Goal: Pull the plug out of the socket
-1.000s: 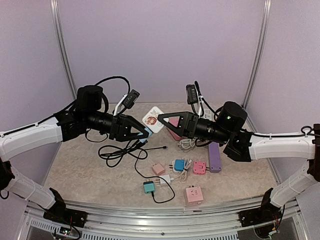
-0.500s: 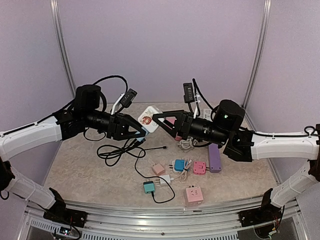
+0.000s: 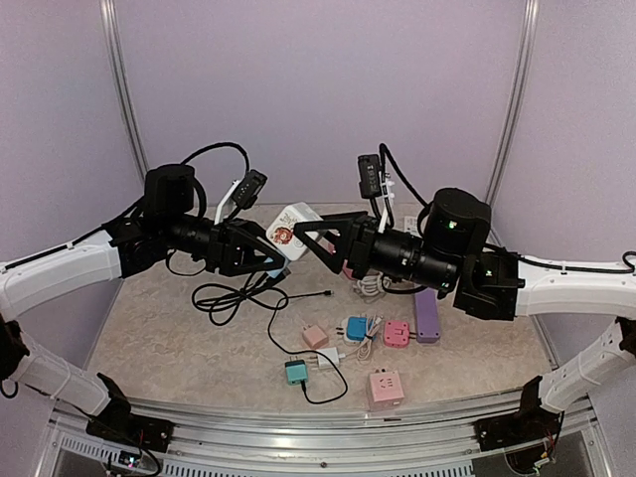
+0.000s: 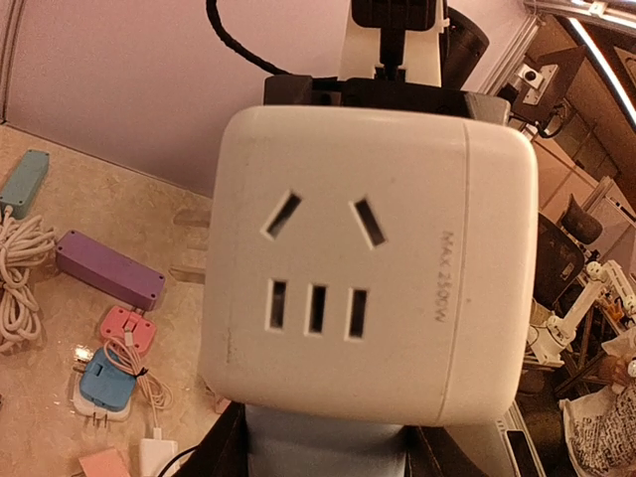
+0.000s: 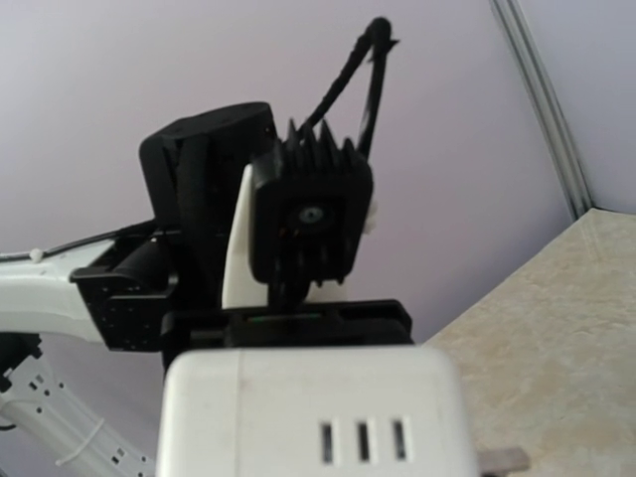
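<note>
Separation step in hand: left tool [image 3: 285, 263] grips the blue plug [image 4: 328, 449]; right tool [image 3: 298, 237] clamps the white socket [image 4: 368, 268]. Plug appears seated. Next move: straight, opposed pull.

Beige marbled tabletop [image 3: 149, 348]. On it: black cable tangle [image 3: 231, 298], white cord bundle [image 3: 372, 287], purple power strip [image 3: 427, 316], blue adapter [image 3: 355, 327], teal plug [image 3: 296, 373], pink socket cube [image 3: 386, 388], 2 small pink adapters [image 3: 315, 336] [image 3: 397, 334].
</note>
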Action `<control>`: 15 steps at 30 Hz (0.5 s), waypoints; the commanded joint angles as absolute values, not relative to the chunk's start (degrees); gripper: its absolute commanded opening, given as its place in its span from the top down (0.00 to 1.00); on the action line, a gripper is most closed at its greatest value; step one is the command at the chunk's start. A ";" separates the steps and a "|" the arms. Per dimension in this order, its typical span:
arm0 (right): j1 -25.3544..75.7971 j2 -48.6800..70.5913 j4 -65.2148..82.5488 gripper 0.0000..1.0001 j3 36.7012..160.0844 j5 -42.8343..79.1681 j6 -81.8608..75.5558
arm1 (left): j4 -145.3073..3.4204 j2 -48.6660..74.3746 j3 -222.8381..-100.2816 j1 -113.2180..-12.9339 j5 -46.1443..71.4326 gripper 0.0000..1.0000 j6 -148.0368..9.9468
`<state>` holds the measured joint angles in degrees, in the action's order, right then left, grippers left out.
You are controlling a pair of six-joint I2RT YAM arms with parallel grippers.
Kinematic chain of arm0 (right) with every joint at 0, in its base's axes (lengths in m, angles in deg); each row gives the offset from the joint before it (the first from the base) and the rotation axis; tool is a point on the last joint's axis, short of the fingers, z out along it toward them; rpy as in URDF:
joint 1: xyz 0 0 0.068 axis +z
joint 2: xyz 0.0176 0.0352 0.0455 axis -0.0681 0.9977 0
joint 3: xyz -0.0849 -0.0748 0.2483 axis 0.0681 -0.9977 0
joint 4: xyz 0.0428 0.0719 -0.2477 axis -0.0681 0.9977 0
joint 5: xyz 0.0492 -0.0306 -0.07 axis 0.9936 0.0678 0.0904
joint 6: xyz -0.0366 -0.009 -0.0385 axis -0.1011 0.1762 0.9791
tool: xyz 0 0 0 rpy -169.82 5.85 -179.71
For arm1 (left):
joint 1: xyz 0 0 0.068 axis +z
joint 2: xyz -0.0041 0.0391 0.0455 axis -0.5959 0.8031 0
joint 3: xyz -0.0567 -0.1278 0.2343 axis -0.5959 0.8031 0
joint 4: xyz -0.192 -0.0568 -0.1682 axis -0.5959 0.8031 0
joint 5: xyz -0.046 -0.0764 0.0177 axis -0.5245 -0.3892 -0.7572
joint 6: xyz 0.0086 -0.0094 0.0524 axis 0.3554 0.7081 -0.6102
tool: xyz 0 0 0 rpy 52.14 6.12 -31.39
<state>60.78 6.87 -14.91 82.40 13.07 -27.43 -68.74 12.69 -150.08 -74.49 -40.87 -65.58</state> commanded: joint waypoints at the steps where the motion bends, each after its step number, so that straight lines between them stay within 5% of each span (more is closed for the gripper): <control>1: 60.07 6.45 -6.82 1.00 82.31 4.39 -22.88 | -66.93 12.75 -151.27 -74.02 -34.46 1.00 -62.03; 15: 52.71 4.41 -24.17 1.00 74.80 22.49 -39.04 | -67.60 12.61 -151.09 -74.19 -36.00 1.00 -62.30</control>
<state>56.04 6.56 -21.51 77.56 21.64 -34.84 -68.35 13.37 -150.08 -75.30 -38.58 -63.28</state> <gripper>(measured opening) 0.598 0.436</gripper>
